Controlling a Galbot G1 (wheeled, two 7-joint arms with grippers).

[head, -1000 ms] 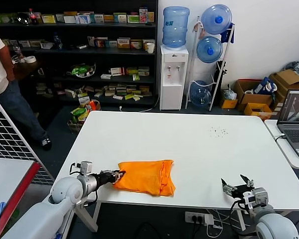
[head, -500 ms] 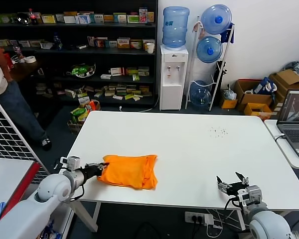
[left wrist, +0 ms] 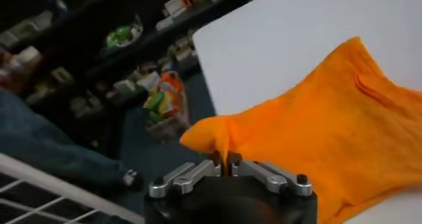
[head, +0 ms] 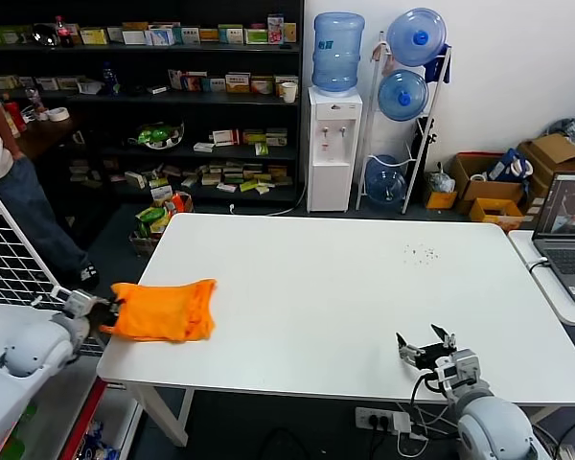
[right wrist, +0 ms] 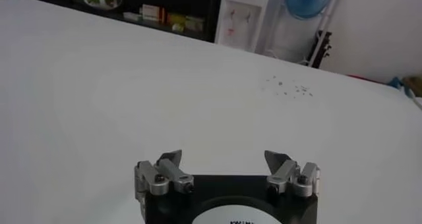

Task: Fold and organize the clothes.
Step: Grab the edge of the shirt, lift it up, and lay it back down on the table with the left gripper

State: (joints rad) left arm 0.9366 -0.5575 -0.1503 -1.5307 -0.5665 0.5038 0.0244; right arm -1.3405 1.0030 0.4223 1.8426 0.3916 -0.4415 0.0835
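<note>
The folded bright orange T-shirt (head: 165, 310) lies at the near left edge of the white table (head: 345, 287), partly hanging past that edge. My left gripper (head: 108, 309) is shut on its left corner, just off the table. In the left wrist view the shirt (left wrist: 316, 133) bunches into a pinched fold between my shut fingers (left wrist: 227, 164). My right gripper (head: 425, 343) is open and empty at the near right of the table; the right wrist view shows its spread fingers (right wrist: 224, 158) over bare tabletop.
A white wire rack (head: 14, 264) and a person (head: 10, 182) stand left of the table. Dark shelves (head: 153, 105) and a water dispenser (head: 333, 144) stand behind. A laptop (head: 567, 235) sits on a side table at the right.
My left gripper has dragged the orange T-shirt leftward along the near edge to the table's left corner. My right gripper has shifted a little left and inward.
</note>
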